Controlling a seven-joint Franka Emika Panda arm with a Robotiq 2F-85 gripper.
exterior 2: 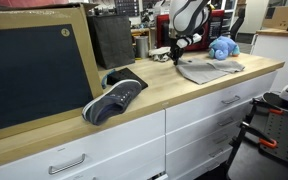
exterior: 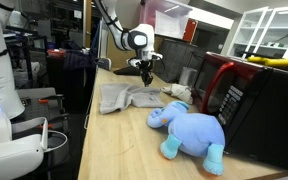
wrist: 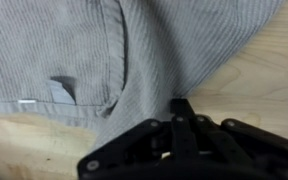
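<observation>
Wrist view: gripper fingers pressed together, tips at the near edge of the grey knit garment on the wooden countertop.

No writing, number or brand could be read in any view. In the wrist view a small white tag sat on the grey cloth, but it was too blurred to show letters. In the exterior views the microwave and the dark framed board were too small and dim for any marks on them to be made out.
</observation>
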